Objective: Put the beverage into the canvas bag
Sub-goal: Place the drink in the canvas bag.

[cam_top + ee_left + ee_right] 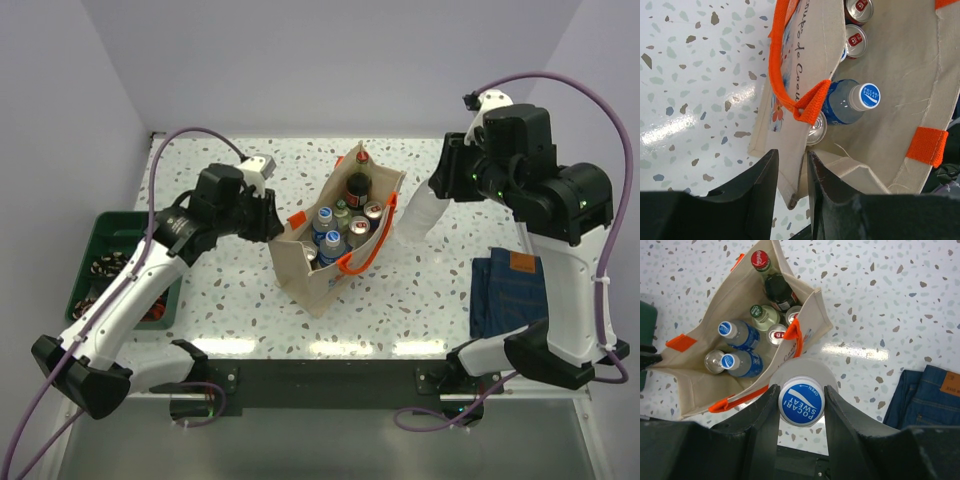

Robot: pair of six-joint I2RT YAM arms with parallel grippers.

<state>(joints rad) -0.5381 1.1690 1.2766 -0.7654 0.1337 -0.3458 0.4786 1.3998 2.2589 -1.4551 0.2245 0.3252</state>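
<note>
**Bag.** The canvas bag stands open at the centre of the table. It holds a red-capped cola bottle at its 12 o'clock end, a green-capped bottle, two blue-capped bottles and several cans. Only the tops of these items show, and the bag walls hide their lower parts.

**Left arm.** The left gripper is at the bag's 9 o'clock side. Its jaws straddle the upper edge of the canvas wall, one inside and one outside. Whether the pads press the fabric cannot be determined. The left wrist view cuts off the far end of the bag.

**Right arm.** The right gripper is clamped on the beverage bottle, one finger on each side of its neck. The bottle is outside the bag, just beside the rim at the bag's 3 o'clock. In the wrist view the blue cap covers most of the body. The base is clear of the table.

**Other items.**
- A green tray lies at the table's 9 o'clock, partly behind the left arm. Its contents are hard to make out.
- Folded jeans lie at 4 o'clock, partly covered by the right arm.
</note>
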